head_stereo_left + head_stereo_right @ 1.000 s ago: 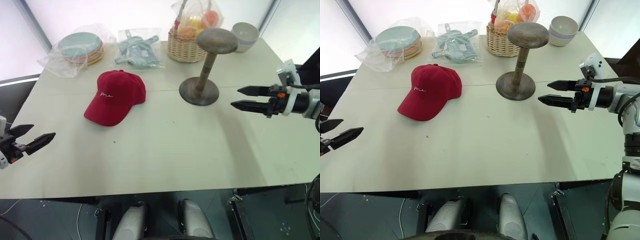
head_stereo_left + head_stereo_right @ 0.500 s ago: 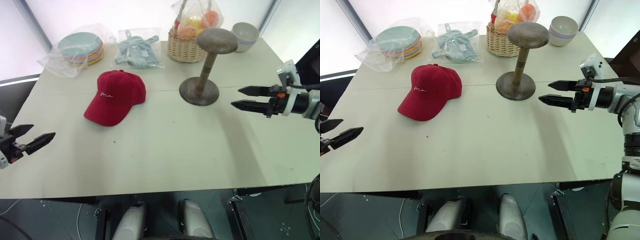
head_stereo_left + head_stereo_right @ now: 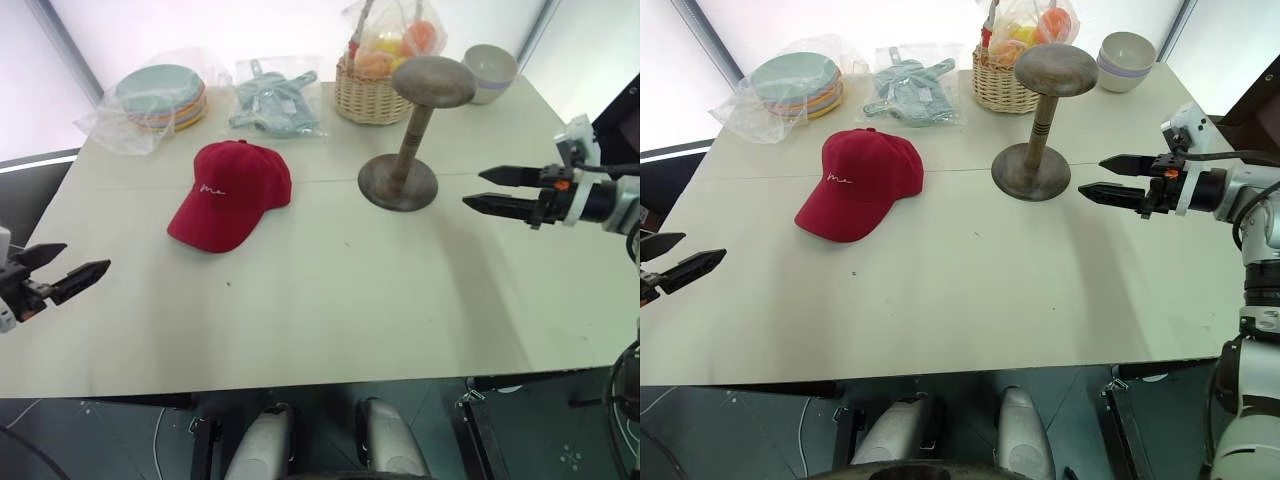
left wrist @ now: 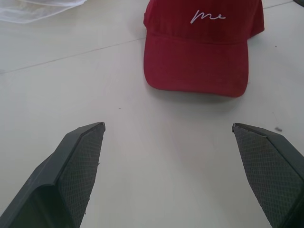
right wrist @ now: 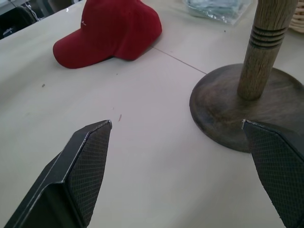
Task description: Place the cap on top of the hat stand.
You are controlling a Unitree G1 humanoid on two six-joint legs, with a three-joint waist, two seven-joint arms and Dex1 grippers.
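Pale table (image 3: 330, 300) under bright window light. Cap (image 3: 230, 193) lies flat left of centre, crown toward far edge, brim pointing toward near-left corner. Hat stand (image 3: 415, 130) upright right of centre, top bare, well apart from cap. Left gripper (image 3: 62, 272) at near-left edge, fingers spread wide, empty; brim faces it, cap straight ahead. Right gripper (image 3: 488, 190) just beside stand base, fingers apart, empty, stand between it and cap. Judgement: left arm better placed for pickup
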